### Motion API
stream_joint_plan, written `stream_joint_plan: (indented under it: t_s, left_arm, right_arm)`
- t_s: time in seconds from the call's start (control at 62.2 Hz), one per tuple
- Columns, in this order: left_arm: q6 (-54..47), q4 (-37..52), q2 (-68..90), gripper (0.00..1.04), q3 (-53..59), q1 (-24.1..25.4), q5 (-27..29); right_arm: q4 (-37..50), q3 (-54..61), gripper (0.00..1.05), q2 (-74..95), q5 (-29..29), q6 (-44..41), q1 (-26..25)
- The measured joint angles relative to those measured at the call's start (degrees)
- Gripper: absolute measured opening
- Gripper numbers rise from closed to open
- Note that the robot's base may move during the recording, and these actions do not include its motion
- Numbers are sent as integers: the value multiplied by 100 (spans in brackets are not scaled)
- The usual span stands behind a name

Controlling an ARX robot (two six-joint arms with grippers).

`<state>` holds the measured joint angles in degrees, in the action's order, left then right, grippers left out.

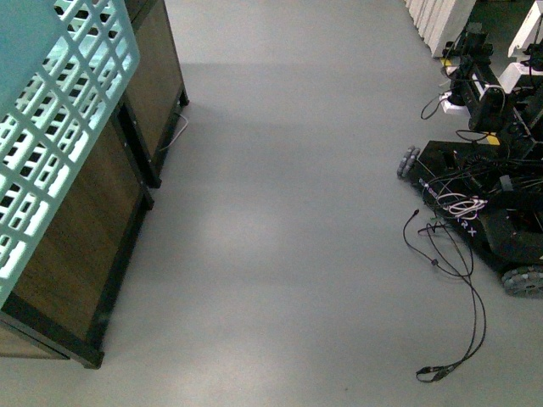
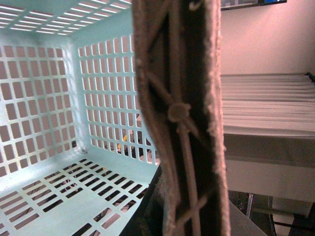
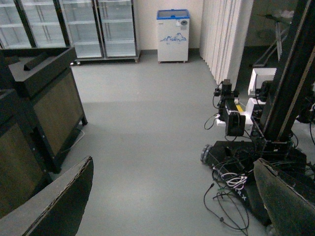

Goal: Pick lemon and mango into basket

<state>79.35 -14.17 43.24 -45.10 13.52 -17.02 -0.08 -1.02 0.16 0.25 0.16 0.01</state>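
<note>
I am holding my right gripper (image 3: 172,166) wide open and empty, ready for fruit. The brown handle (image 2: 182,113) is crossing close by my left gripper, so the basket (image 2: 44,98) is likely hanging from it. That gripper is closed on the handle. The basket is tilting near the wooden cabinet (image 1: 76,246), long side slanting down. The lemon and mango are not showing.

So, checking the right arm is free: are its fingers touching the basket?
Apart. Right wrist view shows the fingers spread over bare floor, no basket between or beside them.
</note>
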Motion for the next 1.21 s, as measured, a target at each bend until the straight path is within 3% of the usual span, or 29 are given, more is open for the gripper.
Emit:
stream_joint_plan:
  t_s: [1.205]
  left_arm:
    - [-48, -7, 26, 6, -2, 15, 120]
  right_arm:
    - [0, 0, 96, 0, -22, 0, 0]
